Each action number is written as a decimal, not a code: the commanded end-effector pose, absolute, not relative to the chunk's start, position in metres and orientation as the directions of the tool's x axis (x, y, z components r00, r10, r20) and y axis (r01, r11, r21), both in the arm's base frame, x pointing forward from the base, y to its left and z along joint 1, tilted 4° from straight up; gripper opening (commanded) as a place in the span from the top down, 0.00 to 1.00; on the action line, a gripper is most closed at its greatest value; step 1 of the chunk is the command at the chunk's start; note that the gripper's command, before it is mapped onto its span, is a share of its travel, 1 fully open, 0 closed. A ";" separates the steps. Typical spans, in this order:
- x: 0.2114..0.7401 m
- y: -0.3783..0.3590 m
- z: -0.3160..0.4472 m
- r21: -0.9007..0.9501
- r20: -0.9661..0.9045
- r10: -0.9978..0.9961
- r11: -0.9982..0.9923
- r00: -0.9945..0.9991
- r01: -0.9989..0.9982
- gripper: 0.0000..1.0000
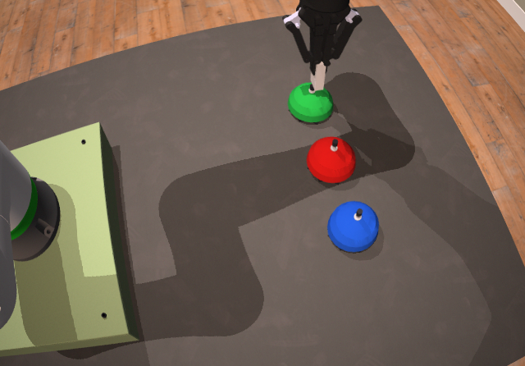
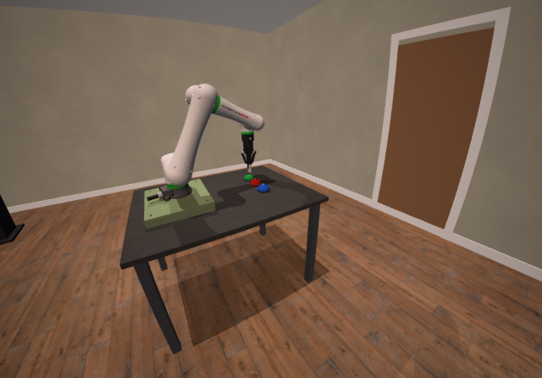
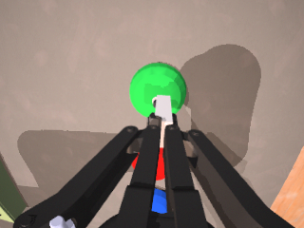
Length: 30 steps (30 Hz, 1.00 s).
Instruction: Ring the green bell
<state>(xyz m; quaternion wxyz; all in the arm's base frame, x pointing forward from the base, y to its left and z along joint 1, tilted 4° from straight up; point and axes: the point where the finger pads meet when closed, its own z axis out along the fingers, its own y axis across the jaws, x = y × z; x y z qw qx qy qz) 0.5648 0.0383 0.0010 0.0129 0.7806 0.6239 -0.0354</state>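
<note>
The green bell (image 1: 310, 102) sits at one end of a row of three bells on the dark table. My gripper (image 1: 317, 83) is shut with nothing between its fingers and points straight down. Its pale fingertips stand on the green bell's button (image 1: 312, 88) at the top of the dome. In the wrist view the fingertips (image 3: 163, 109) cover the middle of the green bell (image 3: 158, 89). In the exterior view the gripper (image 2: 248, 169) hangs right over the green bell (image 2: 248, 176).
The red bell (image 1: 330, 160) stands just beside the green one and the blue bell (image 1: 353, 226) beyond it, both with buttons up. The green robot base plate (image 1: 63, 243) lies at the left. The table edge runs along the right.
</note>
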 end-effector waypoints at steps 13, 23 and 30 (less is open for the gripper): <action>0.565 0.038 0.002 -0.024 -0.072 0.973 -0.221 0.219 0.975 1.00; 0.565 0.038 0.004 -0.024 -0.072 0.973 -0.221 0.219 0.975 1.00; 0.565 0.039 0.006 -0.024 -0.072 0.973 -0.221 0.219 0.975 1.00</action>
